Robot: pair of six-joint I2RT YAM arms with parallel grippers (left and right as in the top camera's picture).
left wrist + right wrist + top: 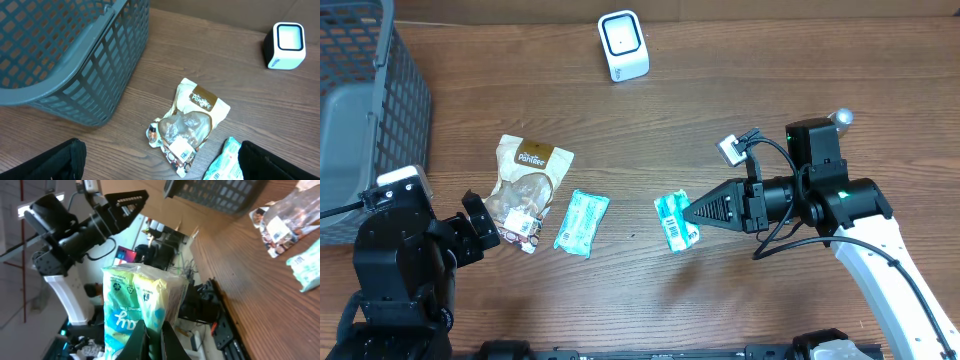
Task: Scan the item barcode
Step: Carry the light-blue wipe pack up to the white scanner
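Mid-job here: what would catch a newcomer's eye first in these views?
The right gripper, shut on a green packet right of centre, draws the eye first. Next come the white scanner at the table's far edge and the grey basket in the far left corner.

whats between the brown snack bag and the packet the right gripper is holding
One teal packet lies flat on the table between the brown snack bag and the held packet in the right gripper, seen in the overhead view.
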